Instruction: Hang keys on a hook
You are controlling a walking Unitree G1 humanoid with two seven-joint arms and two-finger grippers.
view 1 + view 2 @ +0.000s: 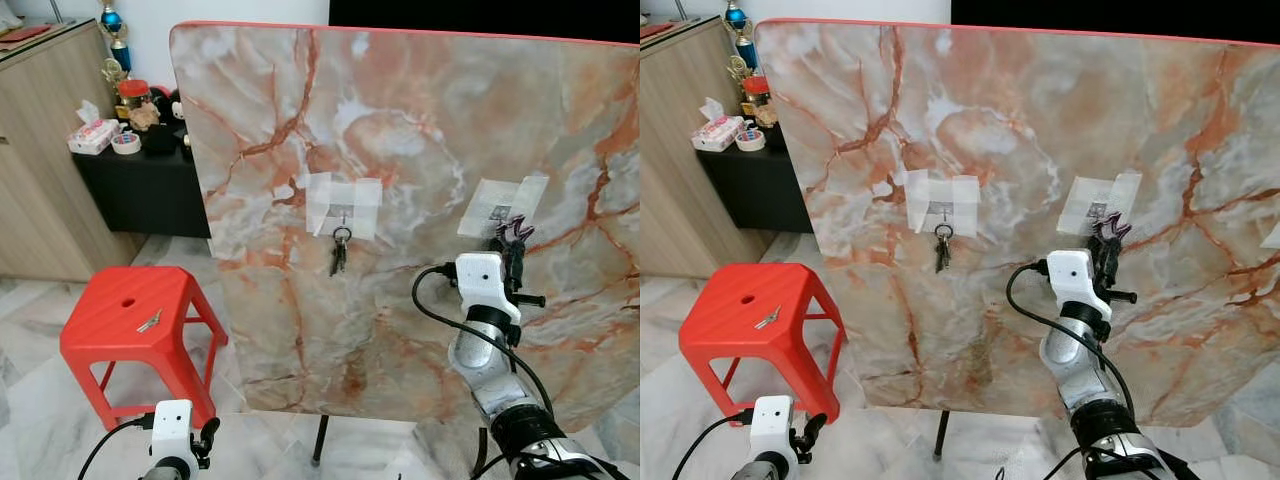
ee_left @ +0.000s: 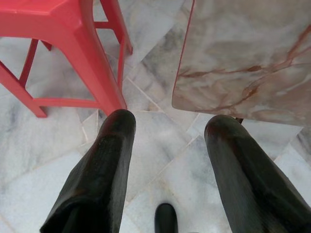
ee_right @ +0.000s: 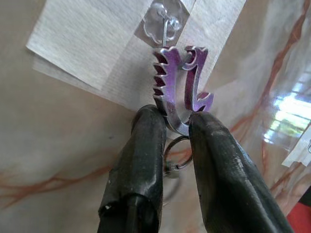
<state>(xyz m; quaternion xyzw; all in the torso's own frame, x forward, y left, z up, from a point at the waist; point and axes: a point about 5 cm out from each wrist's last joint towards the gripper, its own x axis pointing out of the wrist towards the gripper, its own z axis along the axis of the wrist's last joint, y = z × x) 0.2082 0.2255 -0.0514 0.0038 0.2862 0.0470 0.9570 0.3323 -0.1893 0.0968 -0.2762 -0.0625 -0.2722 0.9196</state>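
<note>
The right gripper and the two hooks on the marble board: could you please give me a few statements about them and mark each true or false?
1. The right gripper is shut on a purple keychain. True.
2. The left hook is bare. False: a bunch of keys hangs from it.
3. The left gripper is pressed against the marble board. False: it is open, low over the floor.
4. A small item lies on the red stool. True.
</note>
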